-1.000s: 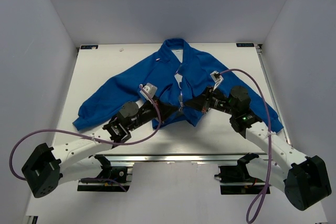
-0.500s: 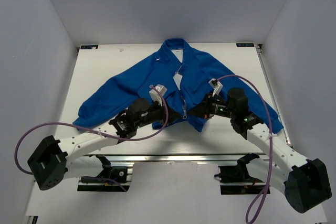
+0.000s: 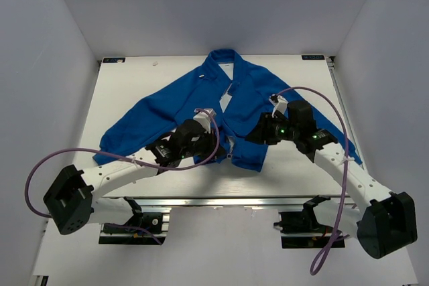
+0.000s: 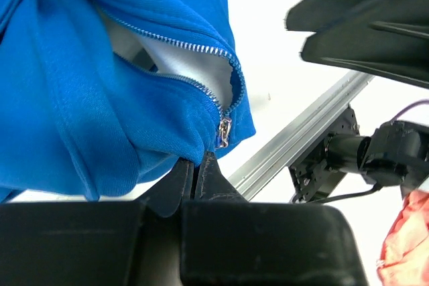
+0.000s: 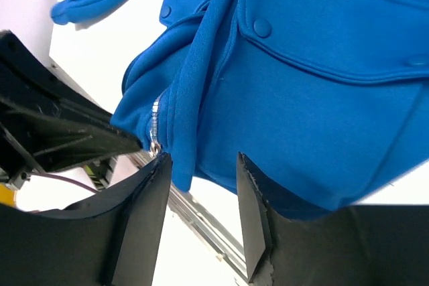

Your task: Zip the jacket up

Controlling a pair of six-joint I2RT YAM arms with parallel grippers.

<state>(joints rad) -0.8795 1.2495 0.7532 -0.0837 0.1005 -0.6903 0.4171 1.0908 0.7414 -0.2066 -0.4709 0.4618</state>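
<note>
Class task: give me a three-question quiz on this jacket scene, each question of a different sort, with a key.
1. True or false: the jacket is fully zipped.
2. The left gripper is shut on: A) a cuff, B) the collar, C) the hem just below the zipper slider.
3. Fill in: the lining showing between the parted zipper teeth is ____.
Key: 1 false; 2 C; 3 white.

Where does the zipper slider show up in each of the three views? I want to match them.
Top external: the zipper slider is a faint pale speck at the jacket hem, centre; hard to make out.
Left wrist: slider at centre, just above the left gripper.
Right wrist: slider left of centre, at the hem.
Shared landmark: the metal rail along the table's near edge.
</note>
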